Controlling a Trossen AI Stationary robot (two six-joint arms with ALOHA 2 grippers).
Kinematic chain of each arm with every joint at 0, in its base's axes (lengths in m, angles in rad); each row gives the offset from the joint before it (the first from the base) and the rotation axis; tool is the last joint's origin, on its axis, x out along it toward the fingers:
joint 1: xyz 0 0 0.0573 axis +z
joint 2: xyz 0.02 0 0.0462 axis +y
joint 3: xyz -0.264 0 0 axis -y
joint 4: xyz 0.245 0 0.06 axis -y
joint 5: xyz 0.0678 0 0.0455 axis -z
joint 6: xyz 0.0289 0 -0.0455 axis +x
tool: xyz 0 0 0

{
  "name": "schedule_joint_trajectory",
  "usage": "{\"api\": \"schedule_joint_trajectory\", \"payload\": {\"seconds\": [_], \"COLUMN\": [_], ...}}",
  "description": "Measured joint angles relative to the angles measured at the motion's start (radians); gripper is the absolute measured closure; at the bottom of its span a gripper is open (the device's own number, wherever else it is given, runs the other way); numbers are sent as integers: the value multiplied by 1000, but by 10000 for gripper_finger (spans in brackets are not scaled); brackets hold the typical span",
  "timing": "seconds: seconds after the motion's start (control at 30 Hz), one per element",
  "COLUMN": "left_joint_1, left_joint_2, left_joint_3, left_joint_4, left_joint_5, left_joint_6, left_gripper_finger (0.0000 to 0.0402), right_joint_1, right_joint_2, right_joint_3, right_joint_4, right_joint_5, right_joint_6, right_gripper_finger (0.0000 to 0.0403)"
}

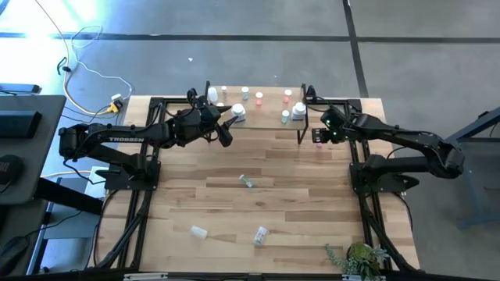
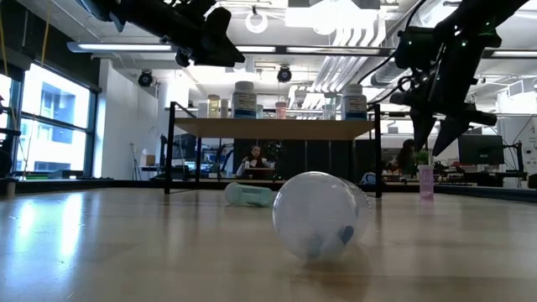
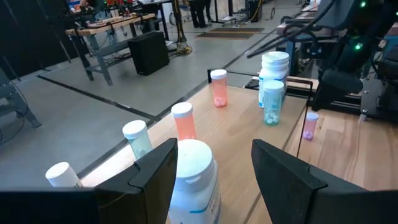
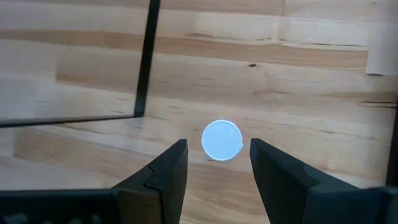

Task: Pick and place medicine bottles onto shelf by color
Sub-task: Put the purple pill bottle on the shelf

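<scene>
Right claw (image 4: 214,163) part open above pink bottle (image 4: 222,140) on worktop (image 1: 266,164) beside shelf (image 1: 266,117); left claw (image 3: 214,165) open around white bottle (image 3: 194,180).

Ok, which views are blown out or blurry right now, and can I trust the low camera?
High view: sun glare washes the floor at top left; the table is evenly lit. Low view: the clear bottle close to the lens looks soft and oversized, and the shelf is backlit by ceiling lights. Right wrist view: the white cap looks slightly bleached.
</scene>
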Motion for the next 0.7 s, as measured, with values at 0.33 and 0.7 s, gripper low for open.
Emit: {"api": "schedule_joint_trajectory", "payload": {"seconds": [0.33,0.7], "left_joint_1": [0,0], "left_joint_2": [0,0], "left_joint_3": [0,0], "left_joint_4": [0,0], "left_joint_5": [0,0], "left_joint_6": [0,0], "left_gripper_finger": [206,206], "right_joint_1": [26,20], "right_joint_2": [47,46], "right_joint_3": [0,16], "right_joint_4": [19,16], "right_joint_5": [11,9], "right_joint_6": [2,63], "right_gripper_finger": [237,237]}}
